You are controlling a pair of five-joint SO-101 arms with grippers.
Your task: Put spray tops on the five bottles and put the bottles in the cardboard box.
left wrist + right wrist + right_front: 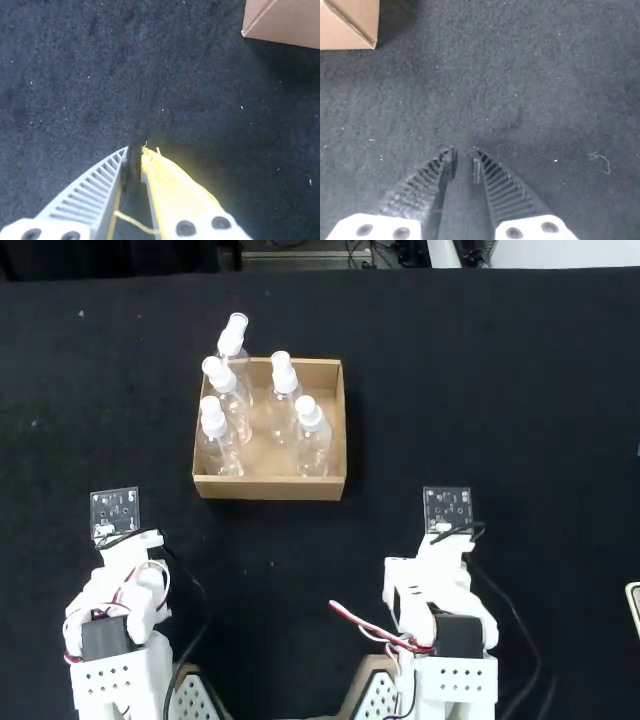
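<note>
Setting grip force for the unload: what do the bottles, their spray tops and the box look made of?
Bottles: clear, glossy, probably plastic; the box floor shows through them, glass not ruled out. Spray tops: opaque white, likely moulded plastic. Cardboard box: matte brown cardboard with thin plain walls.

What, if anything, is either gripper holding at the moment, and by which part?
Nothing is held. The left gripper and the right gripper are both empty, and all five bottles are in the box.
</note>
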